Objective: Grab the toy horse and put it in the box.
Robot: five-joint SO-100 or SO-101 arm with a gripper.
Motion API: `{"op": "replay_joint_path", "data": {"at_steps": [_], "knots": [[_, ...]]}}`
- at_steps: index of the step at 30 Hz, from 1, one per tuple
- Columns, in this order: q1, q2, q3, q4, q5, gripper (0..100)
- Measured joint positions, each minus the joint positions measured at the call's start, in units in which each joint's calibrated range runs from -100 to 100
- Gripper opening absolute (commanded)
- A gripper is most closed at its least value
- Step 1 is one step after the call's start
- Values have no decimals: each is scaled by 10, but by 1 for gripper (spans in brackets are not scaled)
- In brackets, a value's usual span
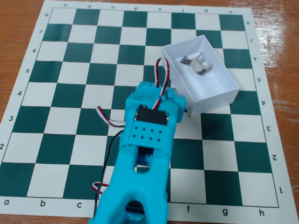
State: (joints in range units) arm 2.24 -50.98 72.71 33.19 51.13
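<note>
The toy horse (200, 64), a tiny pale grey-white figurine with a darker head, lies on its side inside the white box (212, 101), toward its far end. The box stands on the right half of the chessboard, turned at an angle. My turquoise arm rises from the bottom edge, and its gripper (160, 92) end sits just left of the box's near corner, apart from the horse. The arm's own body hides the fingers, so I cannot tell how the jaws stand. Nothing shows in the gripper.
A green and white chessboard mat (70, 93) covers a wooden table (18, 28). Red, white and black servo wires (162, 70) loop up beside the box's left wall. No other pieces stand on the board.
</note>
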Motion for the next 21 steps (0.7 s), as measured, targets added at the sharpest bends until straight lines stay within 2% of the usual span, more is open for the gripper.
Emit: {"op": "replay_joint_path", "data": {"at_steps": [10,21], "knots": [[-44,-346,236,185,4,26],[-76,-477,269,419,-2,26]]}}
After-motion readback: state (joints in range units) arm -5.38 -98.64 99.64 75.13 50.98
